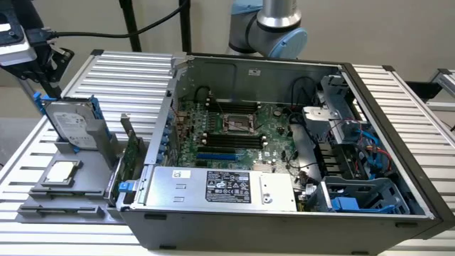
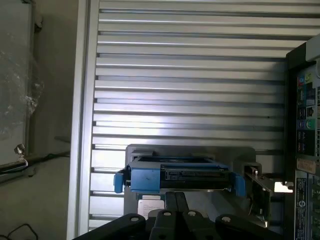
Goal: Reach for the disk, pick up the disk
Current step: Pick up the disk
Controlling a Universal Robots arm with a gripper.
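Currently the disk (image 1: 71, 125) stands on its edge near the desk (image 1: 128, 69) edge on the exterior view's left. It leans back slightly in a grey stand (image 1: 67, 146), with its white label facing out and its blue carrier frame running up both sides. The gripper (image 1: 48, 92) hangs just over the top corner of the disk that lies farther to the exterior view's left, and whether it touches the frame there I cannot tell. From the wrist view, the gripper (image 2: 176, 195) has its two dark fingers (image 2: 170, 202) pressed side by side, with only a thin line between them and nothing caught there. Their tips sit just beside the disk (image 2: 175, 176), whose upper edge and blue frame cross the view above the slatted desk (image 2: 175, 75). Nearer the desk's front corner on that same side, a small square silver chip (image 1: 61, 170) lies on a grey tray (image 1: 50, 190), apart from the disk. A green expansion card (image 1: 131, 152) stands upright between the stand and the open computer case (image 1: 284, 229), which fills the middle of the desk. Inside the case, a silver box with a black label (image 1: 220, 186) sits along the front wall. The robot arm (image 1: 277, 26) rises behind the case at the desk's far edge.
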